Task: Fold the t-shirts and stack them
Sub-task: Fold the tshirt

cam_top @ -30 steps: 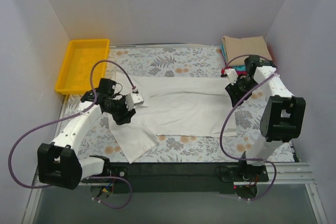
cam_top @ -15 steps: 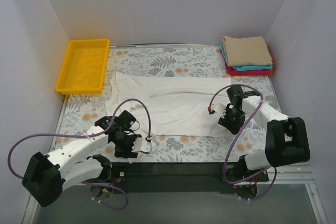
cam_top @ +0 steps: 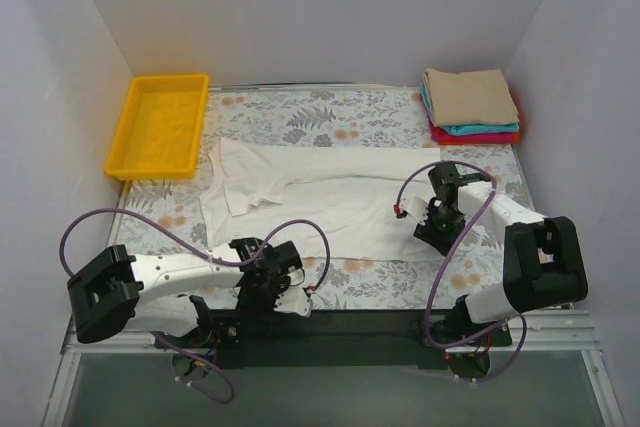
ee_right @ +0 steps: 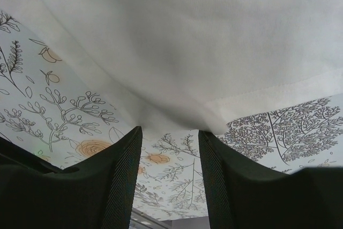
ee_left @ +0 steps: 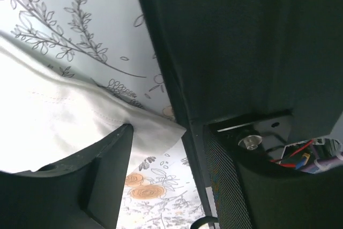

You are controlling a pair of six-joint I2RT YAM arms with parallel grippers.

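White walls close in a desk [cam_top: 380, 292] spread with a floral-patterned cover [cam_top: 320, 117]. Far beyond the left pincer [cam_top: 292, 293] sits a shallow yellow plastic tray [cam_top: 160, 127] (no part of the job, as far as I can judge). Between the two pincers lies the plain white cloth t-shirt [cam_top: 340, 197], spread long and flat, with its end on the left pincer's side rumpled and doubled over. It is not yet a neat rectangle. Beyond the right pincer [ee_right: 169, 132], in the far corner, a folded tan t-shirt [cam_top: 470, 95] tops a folded teal t-shirt [cam_top: 475, 129] and a folded red t-shirt [cam_top: 480, 137]. I judge the task well along: three are folded and stacked, and the white one is left to fold and add.

The left pincer hangs low at the near edge, just over the black base rail [cam_top: 380, 325]. Its wrist view shows one dark finger [ee_left: 80, 186] with a corner of the white hem touching its tip; I cannot tell whether it is clamped. The right pincer stands parted, with patterned cover showing in the gap. The white hem lies just ahead of its tips, and it grips nothing.
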